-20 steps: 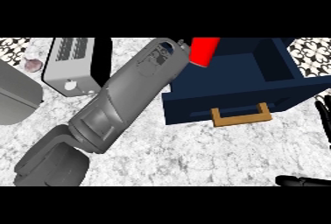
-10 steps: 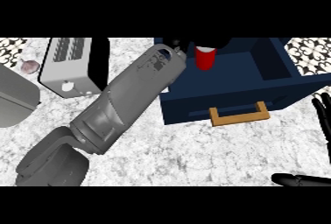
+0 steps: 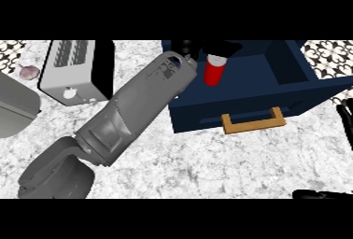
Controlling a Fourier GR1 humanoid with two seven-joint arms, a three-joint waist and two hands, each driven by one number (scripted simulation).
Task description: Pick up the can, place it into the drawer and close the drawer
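Hanging over the open drawer (image 3: 303, 84), the left robot hand (image 3: 214, 47) has let go of the red can (image 3: 214, 71). The right robot hand (image 3: 345, 116) rests open at the right edge.

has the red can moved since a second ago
Yes. The can has come down and slightly right, from over the drawer's back left corner into its open compartment; the left hand is above it.

The white-and-grey marbled stone counter (image 3: 207, 163) looks mottled and matt – the dark blue drawer (image 3: 289, 88) smooth, painted-looking, with a tan wooden handle (image 3: 254, 122); the red cylindrical can (image 3: 214, 72) looks smooth.
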